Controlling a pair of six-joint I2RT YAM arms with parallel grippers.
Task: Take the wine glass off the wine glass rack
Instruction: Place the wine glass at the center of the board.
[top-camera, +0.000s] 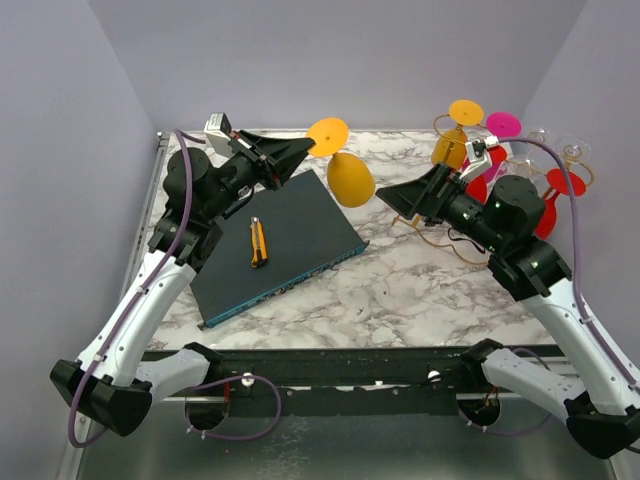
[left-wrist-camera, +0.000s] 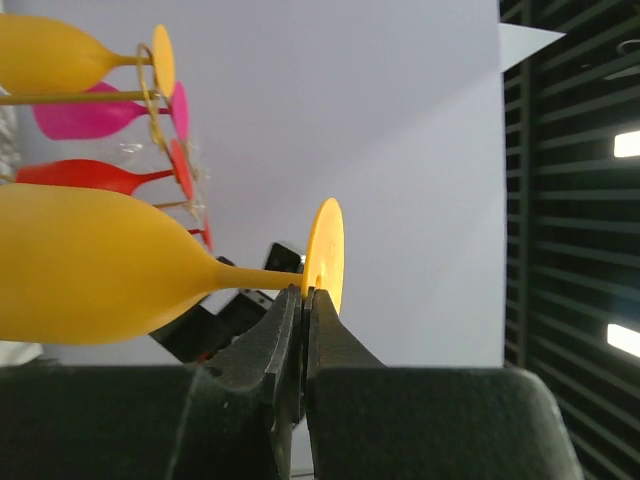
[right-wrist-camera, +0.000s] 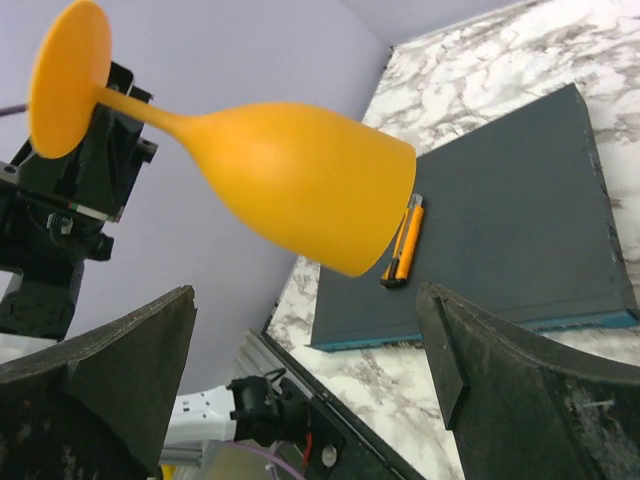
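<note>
Grip check: left hand (left-wrist-camera: 305, 292) is clamped on the wine glass (top-camera: 350, 178) foot, at the rim. The bowl hangs tilted above the far edge of the dark box (top-camera: 280, 240), clear of the wine glass rack (left-wrist-camera: 80, 97). Right hand (top-camera: 385, 195) spread wide, empty, facing the bowl. Thin pinch, heavy bowl: I'd move slow, no wrist roll, and lower onto bare desk (top-camera: 420, 290).

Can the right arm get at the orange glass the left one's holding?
Probably yes. The right gripper, jaws open, faces the bowl of the orange glass with nothing between; the left gripper pinches only the foot.
</note>
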